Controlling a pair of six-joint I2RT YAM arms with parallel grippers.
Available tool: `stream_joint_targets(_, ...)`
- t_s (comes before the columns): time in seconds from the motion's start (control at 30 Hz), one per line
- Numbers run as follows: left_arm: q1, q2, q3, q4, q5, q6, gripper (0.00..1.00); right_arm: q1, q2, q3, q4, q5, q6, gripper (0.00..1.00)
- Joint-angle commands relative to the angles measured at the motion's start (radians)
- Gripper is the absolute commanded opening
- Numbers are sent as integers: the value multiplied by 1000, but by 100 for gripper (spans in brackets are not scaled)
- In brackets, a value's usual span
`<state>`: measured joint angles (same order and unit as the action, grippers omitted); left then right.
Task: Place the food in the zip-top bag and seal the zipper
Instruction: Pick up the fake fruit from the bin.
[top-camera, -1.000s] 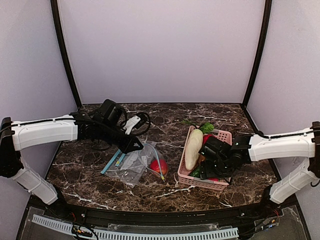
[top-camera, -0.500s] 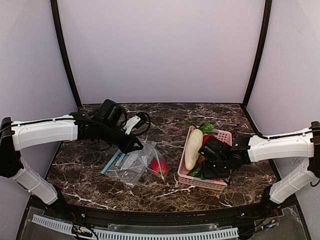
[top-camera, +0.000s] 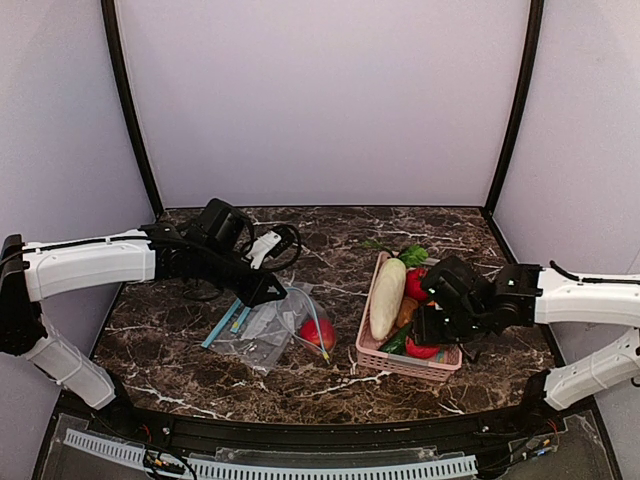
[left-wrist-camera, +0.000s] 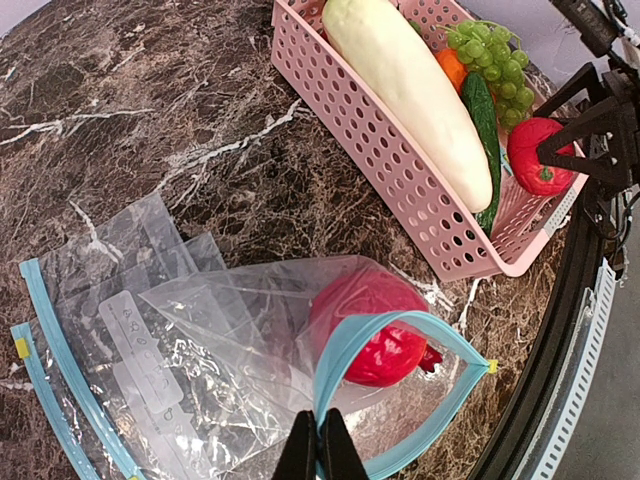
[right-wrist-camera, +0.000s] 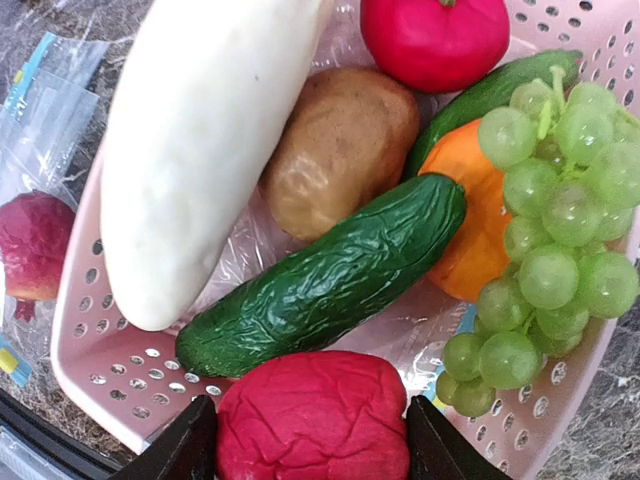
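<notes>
The dark surface (top-camera: 340, 235) is the biggest thing. Walls stand close on three sides. There is bare room at the back, and a bare strip between the bag and the basket. The pink basket (top-camera: 372, 352) sits on the right, with its near end close to the front edge of the surface. A long white radish (top-camera: 386, 298) lies along the basket's left wall. The zip-top bag (left-wrist-camera: 220, 320) lies left of the basket, apart from it, on top of other flat bags (left-wrist-camera: 90, 290). Its mouth stands open in a loop and faces the basket. The cucumber (right-wrist-camera: 320, 285) lies in the basket, between the radish and the green grapes (right-wrist-camera: 545, 230). The first red fruit (left-wrist-camera: 375, 325) sits just inside the bag's mouth. My right claw (right-wrist-camera: 313, 440) squeezes the second red fruit (right-wrist-camera: 313, 405) from both sides at the basket's near end. My left claw (left-wrist-camera: 322, 450) is pinched tight on the zipper (left-wrist-camera: 395, 318) and holds the mouth up. Since a second ago, my right arm has pulled back toward its own side, and that fruit now shows in the view from above. My left arm, the bag and the first red fruit are where they were.
</notes>
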<state>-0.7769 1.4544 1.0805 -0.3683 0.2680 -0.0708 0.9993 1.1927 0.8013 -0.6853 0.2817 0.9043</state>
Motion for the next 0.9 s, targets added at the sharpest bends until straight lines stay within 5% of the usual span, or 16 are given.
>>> stream_joint_targets(0.0,4,-38,14,-23,-6,12,1,-5,-62,17,-10,57,-47,60)
stream_joint_targets(0.43,3,-37,15,-17,38,12,1,34,-197,54,106,31,-235,57)
stream_joint_targets(0.87,2,-41,13,-3,77,2,1,322,-86,149,417,162,-371,55)
